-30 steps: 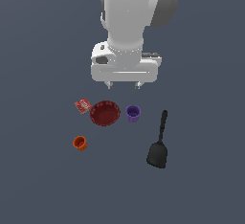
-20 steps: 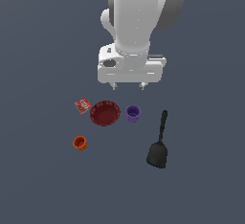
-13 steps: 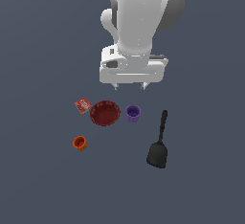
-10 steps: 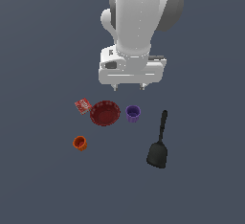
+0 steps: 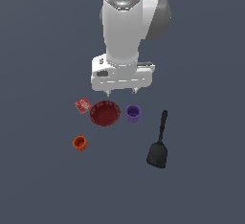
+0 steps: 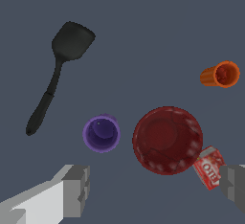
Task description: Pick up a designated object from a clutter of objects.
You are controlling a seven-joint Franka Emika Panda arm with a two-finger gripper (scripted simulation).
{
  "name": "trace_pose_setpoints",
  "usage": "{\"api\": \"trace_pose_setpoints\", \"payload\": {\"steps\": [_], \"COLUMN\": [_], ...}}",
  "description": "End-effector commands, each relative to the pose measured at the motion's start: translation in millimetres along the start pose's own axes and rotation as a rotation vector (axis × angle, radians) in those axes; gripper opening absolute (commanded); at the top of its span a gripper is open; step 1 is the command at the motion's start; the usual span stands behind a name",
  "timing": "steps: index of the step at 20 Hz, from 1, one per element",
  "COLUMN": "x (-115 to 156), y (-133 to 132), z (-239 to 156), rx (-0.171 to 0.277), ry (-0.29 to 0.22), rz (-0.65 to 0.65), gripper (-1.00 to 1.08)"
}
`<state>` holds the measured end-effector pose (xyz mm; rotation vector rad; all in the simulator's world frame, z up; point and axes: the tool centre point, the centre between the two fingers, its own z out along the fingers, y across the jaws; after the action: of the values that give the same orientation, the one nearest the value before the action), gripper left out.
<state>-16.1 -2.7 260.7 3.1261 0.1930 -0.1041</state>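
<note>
My gripper [image 5: 121, 93] hangs open and holds nothing, above the dark-red ribbed round bowl [image 5: 105, 113]. The small flat red rectangular box with white lettering [image 5: 83, 106] lies just beside that bowl, on the exterior view's left. The bowl, purple cup [image 5: 133, 113] and small orange cup [image 5: 80, 143] look hollow inside.

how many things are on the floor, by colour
red: 2, the box and the bowl
purple: 1, a cup
orange: 1, a cup
black: 1, the spatula
total: 5
</note>
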Motion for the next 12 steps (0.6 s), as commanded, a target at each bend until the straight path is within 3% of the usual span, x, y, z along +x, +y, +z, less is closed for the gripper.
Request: {"api": "trace_pose_setpoints", "payload": {"steps": [1, 12], "x": [-1, -16], "y": [11, 71], "z": [10, 64], "rx": [0.004, 0.017], "ry": [0.003, 0.023], "rz": [-0.024, -0.161], "gripper": [1.0, 1.0]}}
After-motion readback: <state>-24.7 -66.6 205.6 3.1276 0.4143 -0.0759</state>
